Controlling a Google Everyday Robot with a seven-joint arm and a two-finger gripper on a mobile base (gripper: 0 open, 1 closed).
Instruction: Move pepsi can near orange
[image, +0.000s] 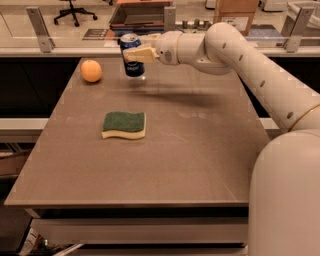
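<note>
The dark blue pepsi can (133, 56) with a silver top is held upright in my gripper (138, 53), just above the table near its far edge. The gripper's fingers are shut on the can's sides. The orange (91, 71) sits on the table at the far left, a short gap to the left of the can. My white arm reaches in from the right.
A green-and-yellow sponge (124, 125) lies on the brown table (200, 150) left of centre. Behind the table's far edge runs a rail with metal posts (39, 29). An office chair (74, 11) and a cardboard box (237, 14) stand further back.
</note>
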